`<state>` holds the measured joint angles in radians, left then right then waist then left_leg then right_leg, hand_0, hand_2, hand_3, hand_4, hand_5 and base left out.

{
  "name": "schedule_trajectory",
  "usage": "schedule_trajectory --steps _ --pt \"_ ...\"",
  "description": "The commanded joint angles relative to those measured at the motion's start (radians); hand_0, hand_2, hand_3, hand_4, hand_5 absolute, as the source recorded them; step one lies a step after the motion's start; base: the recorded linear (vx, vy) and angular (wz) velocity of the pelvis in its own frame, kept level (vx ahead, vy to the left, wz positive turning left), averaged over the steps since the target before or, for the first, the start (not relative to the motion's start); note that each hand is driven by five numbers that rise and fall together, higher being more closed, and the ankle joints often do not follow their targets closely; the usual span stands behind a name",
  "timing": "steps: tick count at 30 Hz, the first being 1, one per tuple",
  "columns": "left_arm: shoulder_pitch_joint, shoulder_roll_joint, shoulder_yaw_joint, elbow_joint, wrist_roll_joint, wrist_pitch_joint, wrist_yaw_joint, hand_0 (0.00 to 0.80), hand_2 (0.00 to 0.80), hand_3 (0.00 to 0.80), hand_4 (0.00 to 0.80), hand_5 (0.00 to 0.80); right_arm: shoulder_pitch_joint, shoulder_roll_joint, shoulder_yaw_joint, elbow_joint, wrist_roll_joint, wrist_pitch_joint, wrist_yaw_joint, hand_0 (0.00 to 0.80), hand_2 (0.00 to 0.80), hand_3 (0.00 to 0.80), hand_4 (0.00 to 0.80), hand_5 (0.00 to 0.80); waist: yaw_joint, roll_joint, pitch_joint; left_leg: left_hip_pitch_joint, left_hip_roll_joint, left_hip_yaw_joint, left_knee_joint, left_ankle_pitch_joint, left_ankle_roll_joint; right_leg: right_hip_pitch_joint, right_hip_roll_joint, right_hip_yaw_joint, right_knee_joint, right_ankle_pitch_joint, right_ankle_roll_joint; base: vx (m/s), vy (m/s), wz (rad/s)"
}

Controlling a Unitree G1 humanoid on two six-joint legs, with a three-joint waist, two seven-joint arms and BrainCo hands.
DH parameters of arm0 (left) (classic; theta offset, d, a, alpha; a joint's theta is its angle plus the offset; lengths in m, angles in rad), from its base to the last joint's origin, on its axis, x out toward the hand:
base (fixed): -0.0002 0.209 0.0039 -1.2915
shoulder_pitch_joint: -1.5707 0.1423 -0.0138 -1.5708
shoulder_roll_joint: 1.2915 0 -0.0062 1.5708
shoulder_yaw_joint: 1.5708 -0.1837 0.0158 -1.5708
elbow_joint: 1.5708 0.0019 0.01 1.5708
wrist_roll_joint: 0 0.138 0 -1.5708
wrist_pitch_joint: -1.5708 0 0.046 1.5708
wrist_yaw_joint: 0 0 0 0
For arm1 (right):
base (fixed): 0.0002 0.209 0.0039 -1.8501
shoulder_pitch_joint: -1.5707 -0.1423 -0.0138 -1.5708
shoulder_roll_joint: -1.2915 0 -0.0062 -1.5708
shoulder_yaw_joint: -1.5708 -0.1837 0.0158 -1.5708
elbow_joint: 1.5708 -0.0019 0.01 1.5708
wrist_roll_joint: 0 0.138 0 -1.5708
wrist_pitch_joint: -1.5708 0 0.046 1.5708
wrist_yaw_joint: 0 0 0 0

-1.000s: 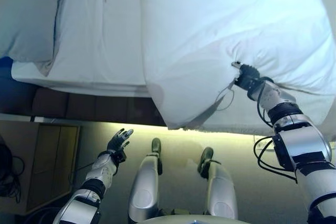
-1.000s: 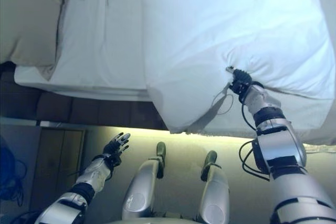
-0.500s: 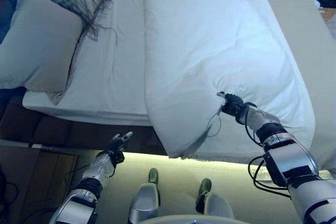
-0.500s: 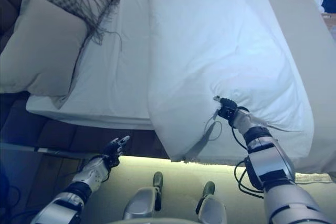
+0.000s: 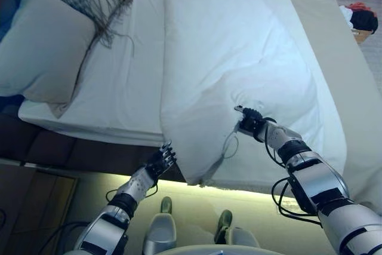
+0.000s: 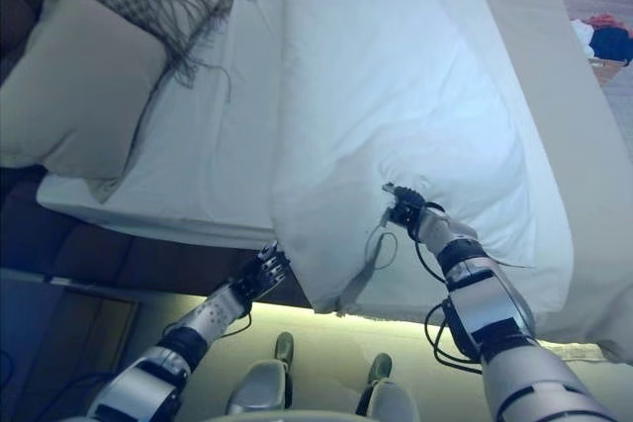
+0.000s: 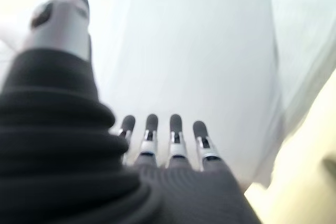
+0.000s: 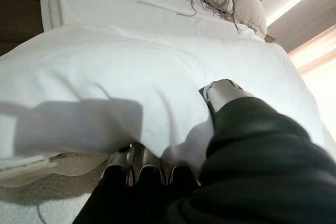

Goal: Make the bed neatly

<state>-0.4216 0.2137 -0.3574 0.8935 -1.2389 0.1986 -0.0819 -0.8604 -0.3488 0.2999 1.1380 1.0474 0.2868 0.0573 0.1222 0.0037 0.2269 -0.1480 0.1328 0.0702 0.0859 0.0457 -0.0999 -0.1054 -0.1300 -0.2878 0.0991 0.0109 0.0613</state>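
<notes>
1. The left hand [image 5: 161,160] has risen from the lower left of the frame to the hanging duvet [image 5: 239,46] edge at lower centre.
2. The right hand [image 5: 249,121], pinching the duvet, has shifted leftward.

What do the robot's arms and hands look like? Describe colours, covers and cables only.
Both arms are silver-grey segments with black bands at the joints. The right hand and left hand have silver fingers with dark tips and dark ribbed covers over the back and wrist. Thin black cables loop beside each forearm.
</notes>
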Motion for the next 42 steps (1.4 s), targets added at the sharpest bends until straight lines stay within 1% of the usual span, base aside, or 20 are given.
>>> schedule_trajectory --steps 1,2,3,7,9,14,17,20,23,26,29,33,36,38,41,42 --pt "-0.146 -0.034 -0.054 0.067 -0.141 0.074 0.000 0.000 0.000 0.000 0.000 0.000 -0.208 0.045 0.030 -0.083 0.076 -0.068 0.041 0.800 0.800 0.800 0.800 0.800 -0.001 -0.045 0.043 -0.013 0.023 0.009 -0.020 0.018 0.009 -0.027 -0.057 0.033 0.002 0.027 0.029 -0.082 -0.040 -0.03" --pt "-0.154 -0.040 -0.051 0.086 -0.159 0.081 0.011 0.000 0.000 0.000 0.000 0.000 -0.216 0.046 0.035 -0.081 0.079 -0.072 0.044 0.800 0.800 0.800 0.800 0.800 -0.005 -0.048 0.048 -0.017 0.025 0.011 -0.021 0.020 0.008 -0.031 -0.056 0.033 0.001 0.028 0.029 -0.078 -0.031 -0.03" --pt "-0.161 -0.050 -0.041 0.109 -0.222 0.099 0.043 0.000 0.000 0.000 0.000 0.000 -0.224 0.050 0.037 -0.079 0.080 -0.081 0.047 0.800 0.800 0.800 0.800 0.800 -0.008 -0.050 0.053 -0.021 0.026 0.011 -0.021 0.021 0.008 -0.038 -0.054 0.035 0.002 0.028 0.028 -0.069 -0.025 -0.03" --pt "-0.167 -0.101 -0.002 0.177 -0.371 0.147 0.102 0.000 0.000 0.000 0.000 0.000 -0.253 0.074 0.035 -0.068 0.081 -0.113 0.048 0.800 0.800 0.800 0.800 0.800 -0.018 -0.060 0.066 -0.035 0.031 0.016 -0.015 0.021 0.005 -0.054 -0.051 0.039 0.006 0.028 0.027 -0.051 -0.021 -0.02" --pt "-0.168 -0.128 0.009 0.193 -0.430 0.151 0.139 0.000 0.000 0.000 0.000 0.000 -0.266 0.080 0.036 -0.073 0.080 -0.128 0.049 0.800 0.800 0.800 0.800 0.800 -0.021 -0.065 0.074 -0.044 0.034 0.017 -0.011 0.021 0.003 -0.063 -0.050 0.039 0.007 0.029 0.027 -0.044 -0.026 -0.01" --pt "-0.175 -0.165 0.012 0.198 -0.543 0.158 0.215 0.000 0.000 0.000 0.000 0.000 -0.289 0.088 0.044 -0.085 0.090 -0.147 0.060 0.800 0.800 0.800 0.800 0.800 -0.021 -0.079 0.091 -0.066 0.037 0.017 -0.005 0.021 0.001 -0.083 -0.045 0.036 0.009 0.035 0.027 -0.057 -0.052 -0.01" --pt "-0.168 -0.190 -0.003 0.188 -0.617 0.151 0.259 0.000 0.000 0.000 0.000 0.000 -0.296 0.093 0.046 -0.092 0.098 -0.156 0.059 0.800 0.800 0.800 0.800 0.800 -0.019 -0.086 0.104 -0.072 0.038 0.016 -0.012 0.024 0.000 -0.091 -0.039 0.033 0.004 0.042 0.028 -0.051 -0.059 0.00" --pt "-0.155 -0.208 -0.017 0.174 -0.662 0.148 0.292 0.000 0.000 0.000 0.000 0.000 -0.299 0.100 0.039 -0.100 0.132 -0.172 0.068 0.800 0.800 0.800 0.800 0.800 -0.017 -0.091 0.121 -0.080 0.040 0.014 -0.014 0.026 -0.001 -0.100 -0.035 0.030 0.007 0.044 0.028 -0.053 -0.057 0.00" --pt "-0.151 -0.214 -0.030 0.163 -0.710 0.147 0.298 0.000 0.000 0.000 0.000 0.000 -0.303 0.111 0.039 -0.123 0.163 -0.176 0.084 0.800 0.800 0.800 0.800 0.800 -0.017 -0.094 0.131 -0.091 0.042 0.014 -0.012 0.030 -0.002 -0.114 -0.031 0.031 0.014 0.045 0.027 -0.039 -0.045 -0.01" --pt "-0.158 -0.232 -0.038 0.140 -0.733 0.133 0.267 0.000 0.000 0.000 0.000 0.000 -0.296 0.141 0.037 -0.176 0.216 -0.175 0.088 0.800 0.800 0.800 0.800 0.800 -0.023 -0.105 0.143 -0.103 0.048 0.017 -0.010 0.033 -0.004 -0.128 -0.024 0.033 0.018 0.048 0.026 -0.039 -0.074 -0.01" --pt "-0.173 -0.249 -0.043 0.118 -0.733 0.122 0.222 0.000 0.000 0.000 0.000 0.000 -0.287 0.168 0.043 -0.226 0.262 -0.166 0.071 0.800 0.800 0.800 0.800 0.800 -0.031 -0.114 0.150 -0.115 0.052 0.022 0.000 0.034 -0.006 -0.141 -0.018 0.038 0.023 0.050 0.025 -0.031 -0.058 -0.02" --pt "-0.211 -0.278 -0.051 0.079 -0.733 0.089 0.159 0.000 0.000 0.000 0.000 0.000 -0.272 0.205 0.059 -0.303 0.329 -0.167 0.040 0.800 0.800 0.800 0.800 0.800 -0.047 -0.121 0.160 -0.134 0.054 0.027 0.016 0.034 -0.008 -0.160 -0.013 0.045 0.032 0.053 0.022 -0.027 -0.031 -0.04" --pt "-0.250 -0.304 -0.047 0.049 -0.733 0.030 0.115 0.000 0.000 0.000 0.000 0.000 -0.257 0.235 0.073 -0.353 0.342 -0.167 0.020 0.800 0.800 0.800 0.800 0.800 -0.063 -0.123 0.171 -0.152 0.053 0.029 0.029 0.034 -0.009 -0.180 -0.011 0.054 0.043 0.051 0.019 -0.026 0.004 -0.06" --pt "-0.269 -0.323 -0.036 0.031 -0.733 -0.012 0.066 0.000 0.000 0.000 0.000 0.000 -0.242 0.254 0.091 -0.401 0.349 -0.177 -0.009 0.800 0.800 0.800 0.800 0.800 -0.074 -0.123 0.179 -0.162 0.053 0.032 0.034 0.036 -0.011 -0.193 -0.011 0.060 0.050 0.052 0.018 -0.028 0.033 -0.08" --pt "-0.290 -0.343 -0.015 0.007 -0.733 -0.051 0.000 0.000 0.000 0.000 0.000 0.000 -0.217 0.270 0.104 -0.457 0.345 -0.177 -0.031 0.800 0.800 0.800 0.800 0.800 -0.088 -0.126 0.191 -0.180 0.054 0.037 0.046 0.035 -0.012 -0.216 -0.010 0.068 0.066 0.047 0.016 -0.001 0.030 -0.11" --pt "-0.297 -0.348 -0.007 -0.002 -0.733 -0.062 -0.024 0.000 0.000 0.000 0.000 0.000 -0.209 0.277 0.109 -0.475 0.344 -0.177 -0.035 0.800 0.800 0.800 0.800 0.800 -0.094 -0.126 0.188 -0.175 0.057 0.032 0.048 0.011 -0.019 -0.216 -0.006 0.078 0.073 0.024 0.023 0.059 0.022 -0.16"
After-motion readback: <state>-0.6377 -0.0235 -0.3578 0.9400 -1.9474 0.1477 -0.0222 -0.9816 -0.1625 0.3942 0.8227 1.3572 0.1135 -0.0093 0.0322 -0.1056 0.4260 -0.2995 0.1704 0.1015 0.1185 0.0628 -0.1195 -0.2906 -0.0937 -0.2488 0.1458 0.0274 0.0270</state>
